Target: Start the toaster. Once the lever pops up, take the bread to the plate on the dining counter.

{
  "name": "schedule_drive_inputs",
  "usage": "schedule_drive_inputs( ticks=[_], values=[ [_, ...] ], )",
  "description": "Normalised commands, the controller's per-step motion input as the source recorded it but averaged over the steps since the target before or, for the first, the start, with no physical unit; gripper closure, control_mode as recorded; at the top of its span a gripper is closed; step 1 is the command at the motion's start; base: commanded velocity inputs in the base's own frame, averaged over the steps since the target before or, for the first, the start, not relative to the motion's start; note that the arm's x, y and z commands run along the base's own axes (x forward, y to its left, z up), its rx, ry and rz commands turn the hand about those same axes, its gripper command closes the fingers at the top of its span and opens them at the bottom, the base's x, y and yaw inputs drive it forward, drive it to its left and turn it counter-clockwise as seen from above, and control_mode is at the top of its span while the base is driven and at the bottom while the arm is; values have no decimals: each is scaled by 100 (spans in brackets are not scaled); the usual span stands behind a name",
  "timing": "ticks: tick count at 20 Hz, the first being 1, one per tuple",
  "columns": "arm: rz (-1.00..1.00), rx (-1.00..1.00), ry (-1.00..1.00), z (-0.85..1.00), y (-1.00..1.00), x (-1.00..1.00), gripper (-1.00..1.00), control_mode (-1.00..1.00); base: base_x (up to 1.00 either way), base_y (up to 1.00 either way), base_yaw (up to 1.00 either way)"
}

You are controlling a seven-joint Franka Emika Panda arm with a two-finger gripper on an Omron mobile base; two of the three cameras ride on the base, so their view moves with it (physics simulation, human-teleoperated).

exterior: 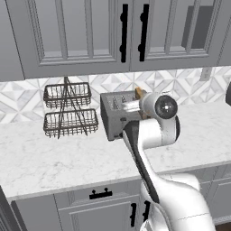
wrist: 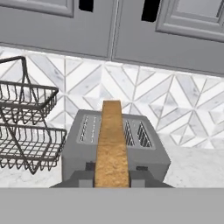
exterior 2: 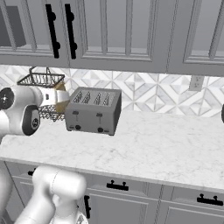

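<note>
The long white grey-veined marble worktop (exterior 2: 166, 148) ran under a row of grey panelled wall cabinets (exterior: 81, 36) with dark bar handles and a backsplash of grey-and-white geometric tiles (exterior 2: 148, 92). On it stood a two-tier dark wire basket rack (exterior: 68, 110), with the boxy grey brushed-metal four-slot toaster (exterior 2: 94, 113) just beside it, near the backsplash.

The white Franka arm (exterior: 153, 135) reached forward in front of the toaster. In the hand view the squarish golden-tan slice of bread (wrist: 112, 144) stood edge-on and upright between the two dark fingertips, its upper end lying across the toaster's slots in the picture. The gripper (wrist: 112, 178) was clamped on the bread's near side edge, one finger on each face. From the right base view the slice (exterior 2: 60, 101) showed beside the toaster's left end and level with its top, apart from the slots, so it looked already lifted clear.

By that reading the toasting and pull-out were done and the carry was in hand. The next move would call for holding the grip steady, drawing the slice back from the toaster and rack, then turning toward the dining counter to find the plate.
</note>
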Motion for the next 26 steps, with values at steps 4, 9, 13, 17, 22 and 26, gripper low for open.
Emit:
schedule_drive_inputs(
  ticks=[4, 9, 13, 17, 22, 26],
  values=[
    [1, 0, 0, 1, 0, -100, 100, -100, 0, 0, 0],
    [1, 3, -9, 0, 0, -100, 100, -100, 0, 0, 0],
    [3, 7, -4, 6, 0, -100, 100, -100, 0, 0, 0],
    [4, 12, 0, 6, 0, -100, 100, -100, 0, 0, 0],
    [2, 1, 0, -4, -1, -28, 100, -100, 0, 0, 0],
    [0, 0, 0, 0, 0, 0, 100, -100, 0, 0, 0]
  ],
)
